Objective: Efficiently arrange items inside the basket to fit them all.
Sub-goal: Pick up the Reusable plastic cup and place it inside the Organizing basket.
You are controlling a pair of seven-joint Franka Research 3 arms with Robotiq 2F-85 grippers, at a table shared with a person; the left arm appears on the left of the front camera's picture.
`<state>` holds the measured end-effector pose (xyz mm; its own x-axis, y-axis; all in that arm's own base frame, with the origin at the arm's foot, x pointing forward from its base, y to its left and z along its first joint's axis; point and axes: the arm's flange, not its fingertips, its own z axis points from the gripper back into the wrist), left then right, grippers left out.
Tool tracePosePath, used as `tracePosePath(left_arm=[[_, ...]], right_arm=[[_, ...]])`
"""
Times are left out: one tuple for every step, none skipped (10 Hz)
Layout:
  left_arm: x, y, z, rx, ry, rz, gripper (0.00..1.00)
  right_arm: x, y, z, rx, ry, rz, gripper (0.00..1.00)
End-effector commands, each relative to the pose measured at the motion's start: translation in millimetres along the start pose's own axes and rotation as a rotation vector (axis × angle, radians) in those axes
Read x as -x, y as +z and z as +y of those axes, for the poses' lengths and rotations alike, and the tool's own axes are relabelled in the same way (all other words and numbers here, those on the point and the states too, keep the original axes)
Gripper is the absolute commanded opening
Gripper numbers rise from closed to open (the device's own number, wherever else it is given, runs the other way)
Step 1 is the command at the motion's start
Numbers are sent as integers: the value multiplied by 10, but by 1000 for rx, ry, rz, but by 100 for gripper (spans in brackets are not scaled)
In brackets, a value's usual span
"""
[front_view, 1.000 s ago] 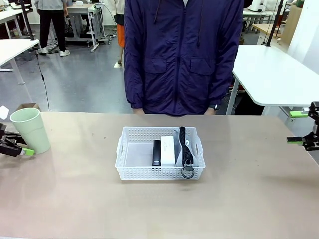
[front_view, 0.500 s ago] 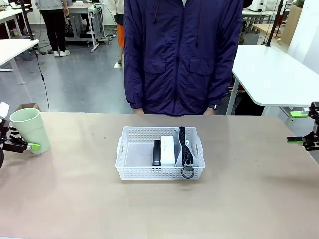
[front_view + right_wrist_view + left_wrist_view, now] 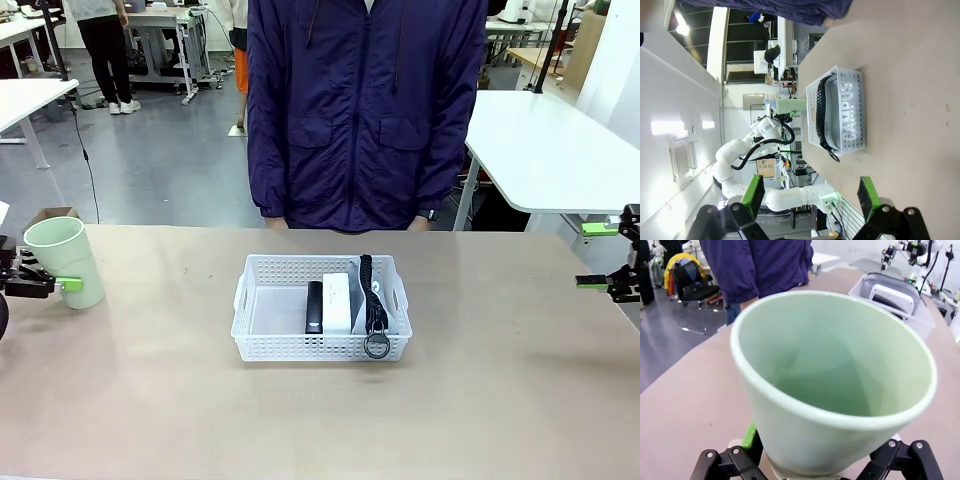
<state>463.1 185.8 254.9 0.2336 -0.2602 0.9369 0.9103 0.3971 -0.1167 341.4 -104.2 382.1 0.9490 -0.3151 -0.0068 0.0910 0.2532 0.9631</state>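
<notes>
- At the far left edge of the surface, my left gripper is closed around the lower body of the pale green cup, one green pad showing against its side. The cup looks tilted a little (lifted or still touching the surface? cannot tell from the front).
- My left wrist view looks straight into the cup's mouth: empty inside, held low near its base, presumably so the rim stays free for setting it down.
- My right gripper hangs at the right edge with its fingers wide apart, holding nothing, well apart from the work.
- The white basket sits mid-surface in front of the person. Inside, packed to its right half: black stapler, white clock just beside it, then the grey pouch on edge against the right wall, strap and ring hanging over the front rim.
- Judgement: the three stand on edge side by side to leave the left half free, and the cup should fit there.
- Surface is matte beige, otherwise bare; the room behind is an open lab with white tables and a grey floor.
</notes>
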Motion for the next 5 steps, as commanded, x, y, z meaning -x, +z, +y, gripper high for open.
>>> tracePosePath(left_arm=[[-28, 64, 34, 4, -19, -85, 100], [-53, 65, 28, 24, -18, -108, 100], [-56, 55, 18, 50, -2, -129, 100], [-49, 70, 21, 68, 6, -148, 100], [-51, 69, 16, 65, 9, -151, 100]], right_arm=[[-1, 13, 43, -13, 3, -3, 100], [-1, 13, 43, -13, 3, -3, 100], [-1, 13, 43, -13, 3, -3, 100], [-1, 13, 43, -13, 3, -3, 100], [-1, 13, 43, -13, 3, -3, 100]])
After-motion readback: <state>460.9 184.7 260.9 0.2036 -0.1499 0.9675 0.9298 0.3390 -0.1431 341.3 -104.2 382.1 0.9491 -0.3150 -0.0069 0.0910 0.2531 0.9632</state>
